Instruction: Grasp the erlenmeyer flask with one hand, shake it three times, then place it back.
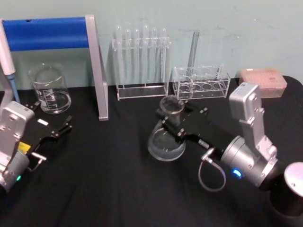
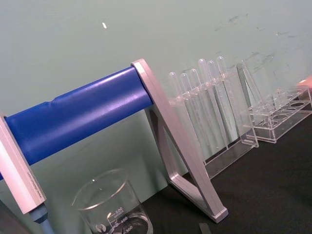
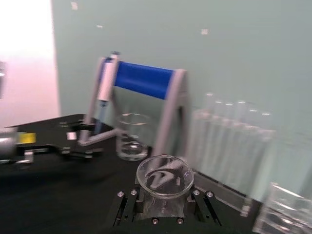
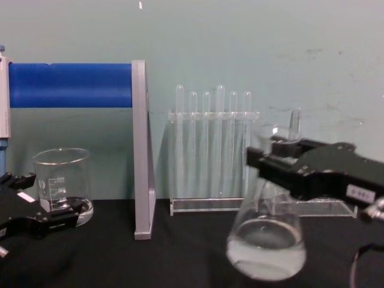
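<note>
Black table (image 1: 118,189) below. Left gripper (image 1: 64,126) sits parked lower left, fingers spread. At centre frame the right gripper (image 1: 173,119) clamps the neck of the erlenmeyer flask (image 1: 165,144), tilted, seemingly lifted. Shaking well means short even swings, firm grip, liquid kept low.

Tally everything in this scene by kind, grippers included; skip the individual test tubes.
Erlenmeyer flask: 1
Beaker: 1
Clear racks: 2, tall rack and low rack
Pipette: 1
Blue-barred stand: 1
Pink box: 1
Grippers: 2, right gripper clamping the flask's neck, left gripper open near the beaker
Total: 9
</note>
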### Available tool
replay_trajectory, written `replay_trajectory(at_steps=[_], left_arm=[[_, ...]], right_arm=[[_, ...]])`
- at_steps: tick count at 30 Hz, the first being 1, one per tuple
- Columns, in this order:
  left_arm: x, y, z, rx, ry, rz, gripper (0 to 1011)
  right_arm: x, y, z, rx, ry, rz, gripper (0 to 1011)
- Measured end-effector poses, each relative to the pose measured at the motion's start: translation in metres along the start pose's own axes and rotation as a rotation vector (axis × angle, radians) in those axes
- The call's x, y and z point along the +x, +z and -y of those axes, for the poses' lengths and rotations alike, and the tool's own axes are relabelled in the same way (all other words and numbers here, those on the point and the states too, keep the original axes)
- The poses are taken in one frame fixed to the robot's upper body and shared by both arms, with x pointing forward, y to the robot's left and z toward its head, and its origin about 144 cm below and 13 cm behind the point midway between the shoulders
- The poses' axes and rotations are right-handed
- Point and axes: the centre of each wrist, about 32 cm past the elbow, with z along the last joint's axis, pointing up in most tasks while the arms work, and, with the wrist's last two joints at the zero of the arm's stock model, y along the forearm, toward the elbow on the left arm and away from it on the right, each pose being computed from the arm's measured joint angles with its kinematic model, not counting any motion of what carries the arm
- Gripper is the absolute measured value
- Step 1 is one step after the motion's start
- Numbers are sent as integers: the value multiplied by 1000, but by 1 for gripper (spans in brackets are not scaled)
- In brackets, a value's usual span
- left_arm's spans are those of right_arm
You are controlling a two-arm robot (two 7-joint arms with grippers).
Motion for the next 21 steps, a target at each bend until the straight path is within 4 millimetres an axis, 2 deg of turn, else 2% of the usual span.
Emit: replay_trajectory(at_steps=[2,12,21], left_arm=[[0,0,0,0,0,0,1001],[0,0,0,0,0,0,1001],[0,0,0,0,0,0,1001]], right_arm=[[12,-1,0,-2,-52,8,450],[43,-3,3,-13,-196,33,450],[60,-5,6,-20,-272,47,450]])
